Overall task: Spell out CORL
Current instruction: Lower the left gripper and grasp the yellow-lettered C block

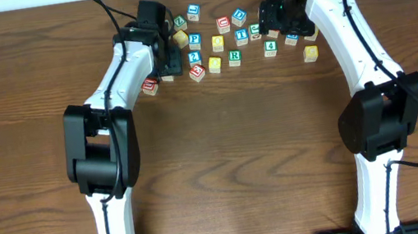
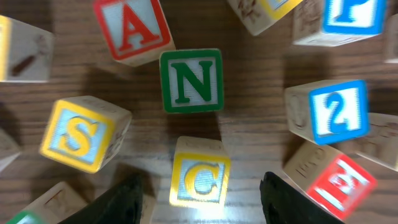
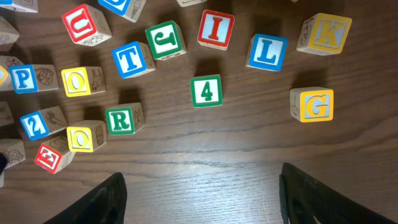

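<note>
A yellow C block stands on the table between the fingers of my left gripper, which is open around it and does not touch it. My left gripper sits at the left end of the block cluster. My right gripper is open and empty. In the right wrist view I see two yellow O blocks, a green R block and a blue L block. My right gripper hovers over the cluster's right part.
Around the C block lie a green N, a red A, a yellow S, a blue 2 and a red E. A green 4, yellow G and K lie near the L.
</note>
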Robot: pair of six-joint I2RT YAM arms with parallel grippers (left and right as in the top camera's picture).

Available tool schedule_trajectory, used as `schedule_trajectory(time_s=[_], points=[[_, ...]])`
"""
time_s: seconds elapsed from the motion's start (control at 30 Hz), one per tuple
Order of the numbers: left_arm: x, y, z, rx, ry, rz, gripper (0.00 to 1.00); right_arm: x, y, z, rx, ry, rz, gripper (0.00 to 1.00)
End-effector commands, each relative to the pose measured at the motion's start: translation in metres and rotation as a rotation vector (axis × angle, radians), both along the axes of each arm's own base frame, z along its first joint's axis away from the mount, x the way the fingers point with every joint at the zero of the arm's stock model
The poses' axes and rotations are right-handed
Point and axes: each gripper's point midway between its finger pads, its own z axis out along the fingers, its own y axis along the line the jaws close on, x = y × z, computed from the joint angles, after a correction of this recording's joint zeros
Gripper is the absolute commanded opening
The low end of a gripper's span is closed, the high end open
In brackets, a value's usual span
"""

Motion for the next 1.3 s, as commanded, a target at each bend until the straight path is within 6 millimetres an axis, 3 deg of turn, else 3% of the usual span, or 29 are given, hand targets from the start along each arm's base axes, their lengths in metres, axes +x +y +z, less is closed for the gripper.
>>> schedule_trajectory(time_s=[0.0,0.3,0.47,0.87,1.0,1.27], points=[[0.004,0.000,-0.010,0.010,0.005,0.015,0.60,0.001,0.000,0.015,-0.002,-0.034,0.012,0.74],[0.007,0.000,-0.027,0.012,0.015,0.016,0.60,0.001,-0.002,0.015,-0.013,-0.036,0.016,0.78],[0.005,0.000,-0.035,0.013,0.032,0.026,0.55,0.002,-0.006,0.014,-0.033,-0.039,0.009,0.80],[0.008,0.000,-0.032,0.009,0.017,0.027,0.27,0.002,-0.006,0.014,-0.033,-0.040,0.009,0.81],[0.011,-0.001,-0.017,0.001,-0.012,0.027,0.24,0.002,-0.005,0.014,-0.032,-0.039,0.009,0.82],[0.011,-0.002,0.054,-0.030,-0.123,0.027,0.24,0.002,-0.006,0.014,-0.033,-0.040,0.009,0.83]])
